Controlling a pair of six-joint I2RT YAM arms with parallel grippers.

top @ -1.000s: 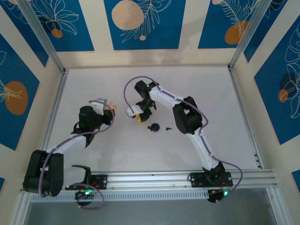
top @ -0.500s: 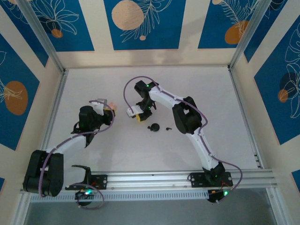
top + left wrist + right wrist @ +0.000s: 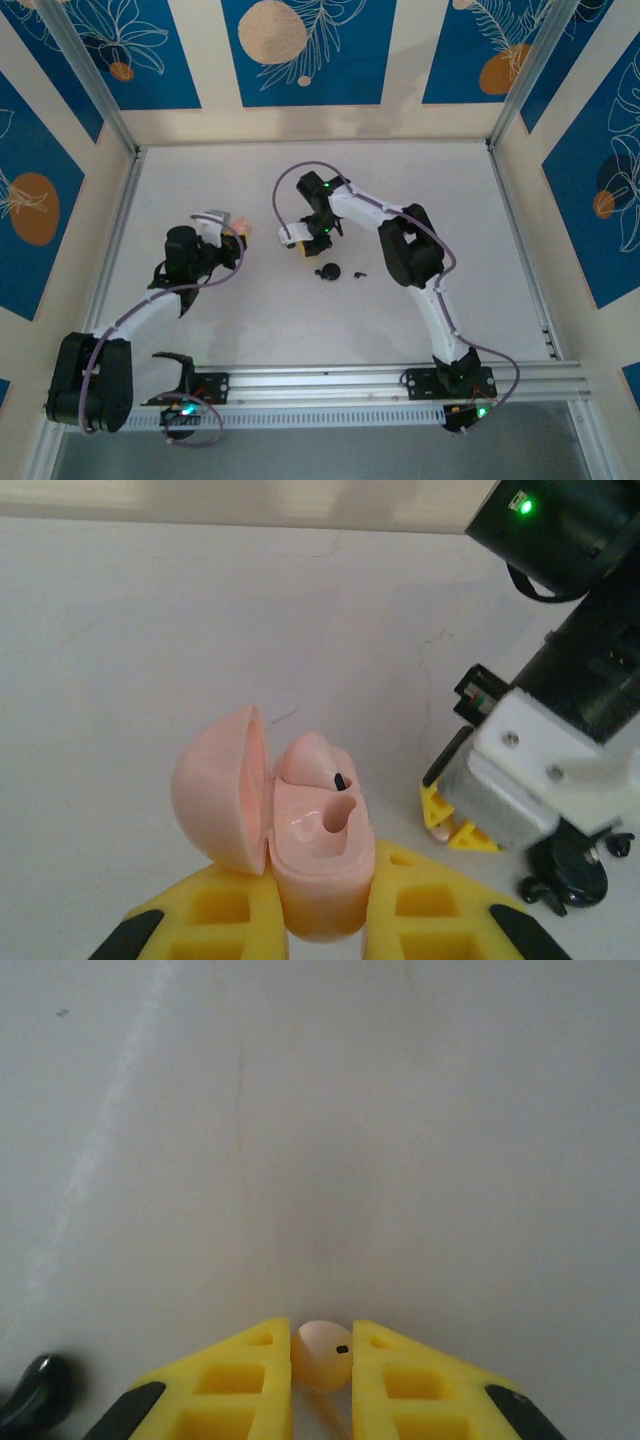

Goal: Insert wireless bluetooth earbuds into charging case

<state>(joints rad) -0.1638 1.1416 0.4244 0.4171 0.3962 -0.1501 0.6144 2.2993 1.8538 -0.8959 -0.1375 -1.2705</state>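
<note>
My left gripper (image 3: 320,880) is shut on a pale pink charging case (image 3: 310,825), held upright with its lid (image 3: 215,790) swung open to the left. One pink earbud (image 3: 305,760) sits in the far slot; the near slot is empty. From above, this case (image 3: 240,223) is at the left gripper (image 3: 234,236), left of centre. My right gripper (image 3: 322,1358) is shut on a second pale pink earbud (image 3: 320,1350), pinched between the yellow fingers just above the table. That gripper (image 3: 300,246) hangs a short way to the right of the case.
A black round case (image 3: 327,272) lies on the white table (image 3: 450,200) just in front of the right gripper, with a black earbud (image 3: 358,273) to its right. The left wrist view has the black case (image 3: 575,872) at its lower right. Metal rails border the table.
The right gripper's fingers have closed on the pink earbud, and that arm has shifted slightly right. The left arm holds the open case almost still.
</note>
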